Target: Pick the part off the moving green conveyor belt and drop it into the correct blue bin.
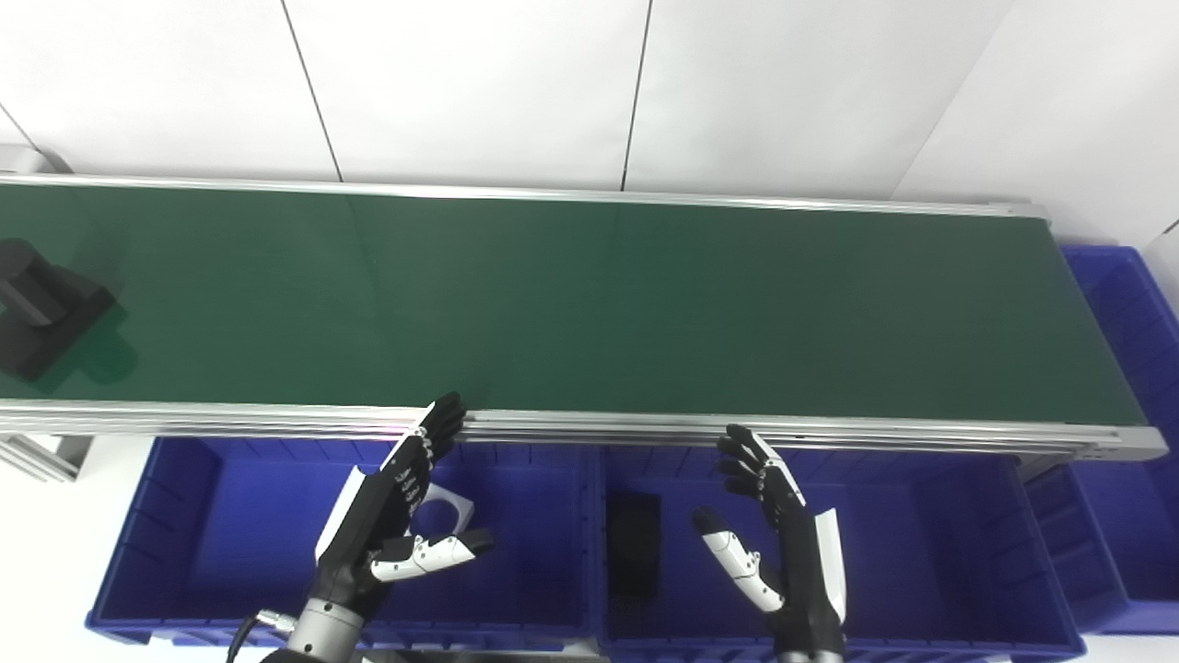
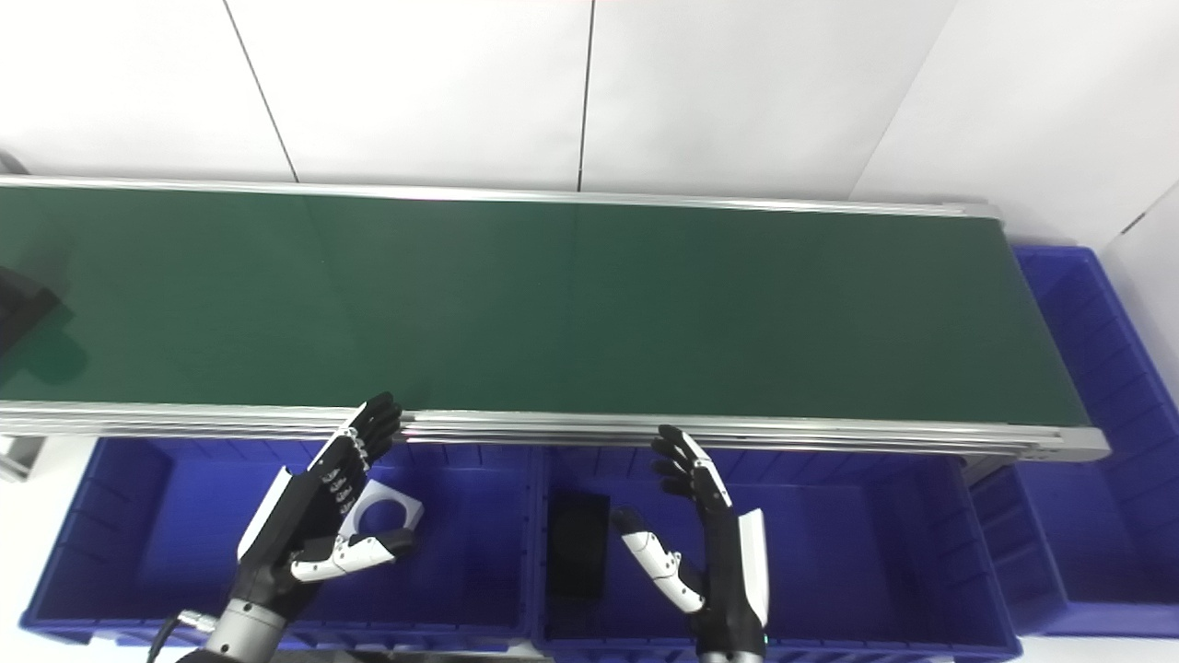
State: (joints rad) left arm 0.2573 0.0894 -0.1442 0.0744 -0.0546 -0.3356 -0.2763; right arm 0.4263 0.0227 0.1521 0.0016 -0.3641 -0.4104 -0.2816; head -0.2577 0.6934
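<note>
Though cut off at the frame's edge, the black part [image 1: 46, 308] lies far beyond the spread, empty left hand [image 1: 391, 516], long axis indistinct; the right hand [image 1: 783, 534] is likewise splayed and empty.

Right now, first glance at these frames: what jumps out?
The long green conveyor belt spans the picture, bare except for a black part at its far left end. Below its near rail, the left hand and right hand hover open over the blue bins. A white part with a round hole lies in the left bin, a black block in the middle bin.
</note>
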